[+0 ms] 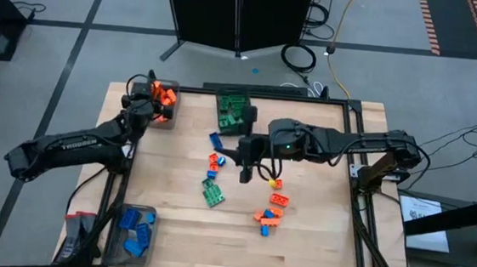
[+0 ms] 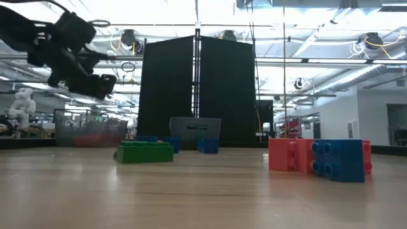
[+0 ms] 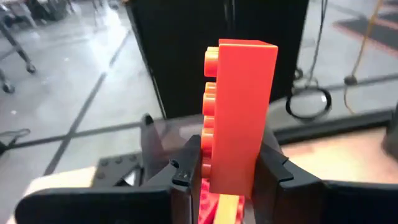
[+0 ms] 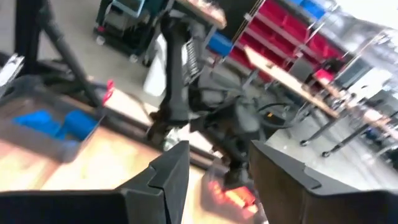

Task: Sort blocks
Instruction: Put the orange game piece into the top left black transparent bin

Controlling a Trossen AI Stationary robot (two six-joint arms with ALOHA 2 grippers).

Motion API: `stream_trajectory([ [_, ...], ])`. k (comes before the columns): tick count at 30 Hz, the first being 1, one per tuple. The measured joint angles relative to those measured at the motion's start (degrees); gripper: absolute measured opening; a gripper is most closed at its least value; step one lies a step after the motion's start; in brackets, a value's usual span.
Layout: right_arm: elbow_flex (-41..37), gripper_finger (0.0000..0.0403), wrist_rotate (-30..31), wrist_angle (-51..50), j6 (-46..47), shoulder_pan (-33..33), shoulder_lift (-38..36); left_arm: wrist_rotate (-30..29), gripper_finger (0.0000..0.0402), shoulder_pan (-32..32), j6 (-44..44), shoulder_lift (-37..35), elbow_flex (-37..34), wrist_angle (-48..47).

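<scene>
Your left end effector [image 3: 227,171], clamped on an orange block [image 3: 239,112], hovers over the far-left bin [image 1: 161,117] of orange blocks; centre it before releasing. The right end effector [image 1: 247,170], jaws apart and empty, hangs mid-desk above loose blocks [image 1: 214,187].

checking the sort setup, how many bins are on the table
3: an orange-block bin at the far left corner, a green-block bin at the far edge's middle, a blue-block bin at the near left corner.
</scene>
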Motion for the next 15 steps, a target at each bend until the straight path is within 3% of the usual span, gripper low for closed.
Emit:
stream_trajectory([
  [5, 0.0, 0.0159, 0.0, -10.2, 4.2, 0.0, 0.0, 6.7, 0.0087, 2.8, -1.0, 3.1, 0.0, -2.0],
  [11, 0.0, 0.0160, 0.1, -25.3, 11.8, -0.6, 2.2, 6.8, 0.0194, 3.0, 3.3, 4.3, 0.0, -1.8],
  [15, 0.0, 0.0160, 0.0, -29.5, 15.1, -0.6, 5.5, 6.0, 0.0242, 3.0, 3.6, 4.3, 0.0, -2.7],
])
